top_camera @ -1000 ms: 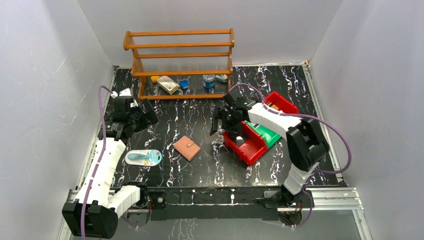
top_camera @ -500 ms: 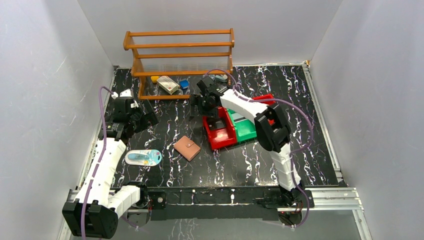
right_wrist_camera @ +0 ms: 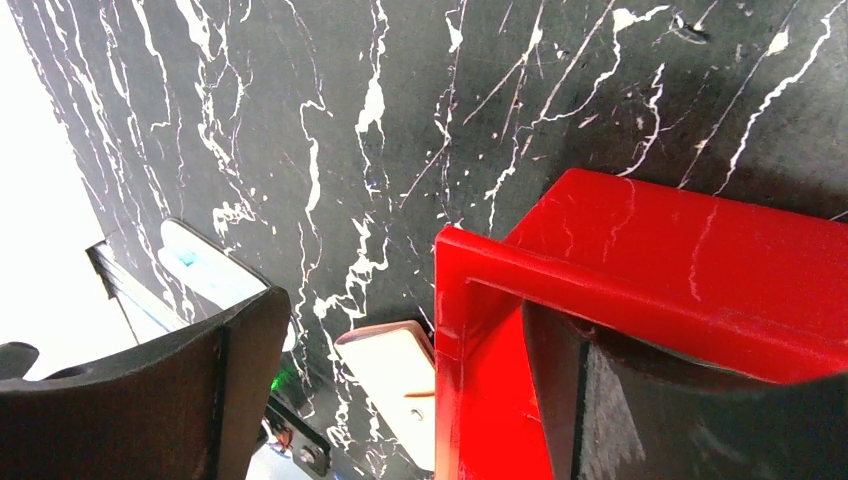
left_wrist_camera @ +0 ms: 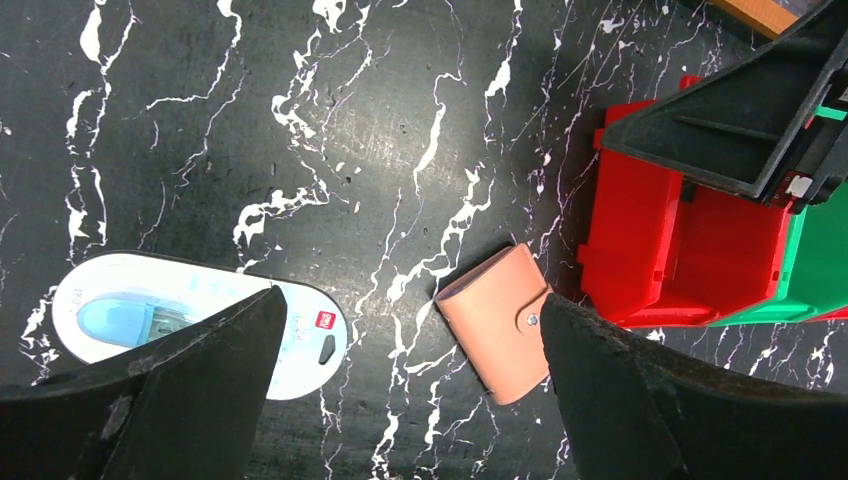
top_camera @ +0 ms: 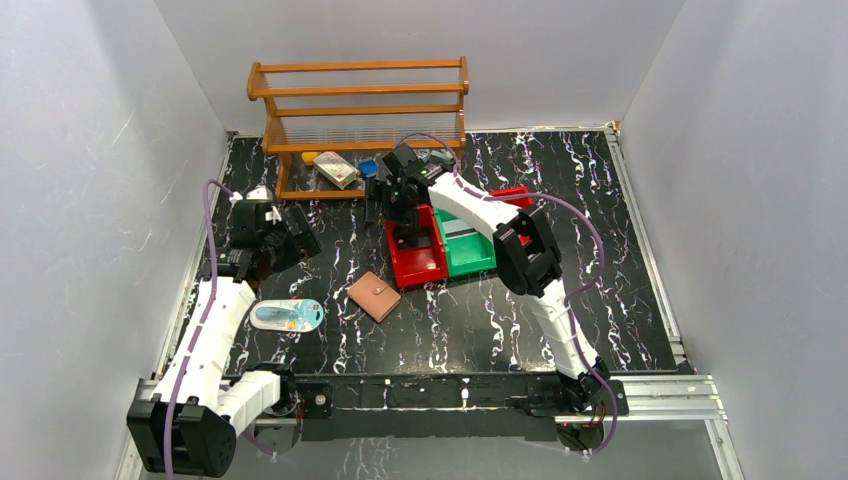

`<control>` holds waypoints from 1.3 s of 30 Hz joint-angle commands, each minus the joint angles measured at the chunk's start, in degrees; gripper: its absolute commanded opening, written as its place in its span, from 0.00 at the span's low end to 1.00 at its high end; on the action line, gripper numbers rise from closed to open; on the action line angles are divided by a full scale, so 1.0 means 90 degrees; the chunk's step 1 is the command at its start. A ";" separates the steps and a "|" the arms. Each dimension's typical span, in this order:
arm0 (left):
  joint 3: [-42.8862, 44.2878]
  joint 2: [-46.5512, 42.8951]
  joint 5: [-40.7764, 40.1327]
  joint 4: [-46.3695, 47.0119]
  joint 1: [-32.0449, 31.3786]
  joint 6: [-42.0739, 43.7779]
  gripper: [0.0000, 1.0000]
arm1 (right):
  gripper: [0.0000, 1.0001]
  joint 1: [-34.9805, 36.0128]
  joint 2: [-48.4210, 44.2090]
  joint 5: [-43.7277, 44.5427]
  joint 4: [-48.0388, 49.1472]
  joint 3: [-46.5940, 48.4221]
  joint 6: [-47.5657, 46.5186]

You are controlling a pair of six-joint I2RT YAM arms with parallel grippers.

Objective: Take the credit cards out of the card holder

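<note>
The card holder (top_camera: 374,296), a closed reddish-brown wallet with its snap tab fastened, lies flat on the black marbled table. The credit cards are out of view. My left gripper (top_camera: 288,236) hovers open to the left of it; in the left wrist view the card holder (left_wrist_camera: 497,325) sits just inside the right finger of that gripper (left_wrist_camera: 410,300). My right gripper (top_camera: 390,213) is open and straddles the left wall of a red bin (top_camera: 400,262). One finger stands inside the bin (right_wrist_camera: 650,250), the other outside, and the card holder (right_wrist_camera: 400,385) shows below that gripper (right_wrist_camera: 405,305).
A green bin (top_camera: 465,255) sits against the red one's right side. A white blister pack (top_camera: 287,316) lies left of the card holder. A wooden rack (top_camera: 360,110) at the back holds a box, a blue lid and a tin.
My right arm has swung left, dragging the red and green bins leftward until the red one sits close beside the card holder. The left arm has barely shifted.
</note>
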 commanded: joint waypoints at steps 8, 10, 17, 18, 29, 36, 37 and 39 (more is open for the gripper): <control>-0.0123 0.0047 0.0656 0.0196 0.0029 0.0063 0.98 | 0.98 0.0032 -0.1955 0.0893 -0.0075 -0.0821 -0.0612; -0.0237 0.0087 0.0901 0.0317 0.0030 0.0097 0.98 | 0.98 0.0003 -0.2478 0.1413 0.0021 -0.1523 -0.0696; -0.0627 0.0213 0.1353 0.0571 0.0030 -0.0251 0.98 | 0.98 -0.0637 -0.3716 0.1724 0.0467 -0.3688 -0.0431; -0.0687 0.0198 0.1391 0.0654 0.0028 -0.0323 0.98 | 0.98 -0.0717 -0.3808 0.1603 0.0575 -0.3905 -0.0396; -0.0851 0.0371 0.1779 0.0902 0.0030 -0.0551 0.98 | 0.98 -0.0911 -0.3347 0.0390 0.1021 -0.4313 -0.0282; -0.0978 0.0401 0.1506 0.0890 0.0030 -0.0618 0.98 | 0.96 -0.0907 -0.3182 -0.0358 0.1642 -0.4369 0.0074; -0.1003 0.0435 0.1464 0.0916 0.0030 -0.0634 0.98 | 0.96 -0.0904 -0.3159 -0.0383 0.1711 -0.4338 0.0098; -0.1020 0.0521 0.1462 0.0986 0.0030 -0.0658 0.98 | 0.96 -0.0910 -0.3124 -0.0447 0.1839 -0.4314 0.0141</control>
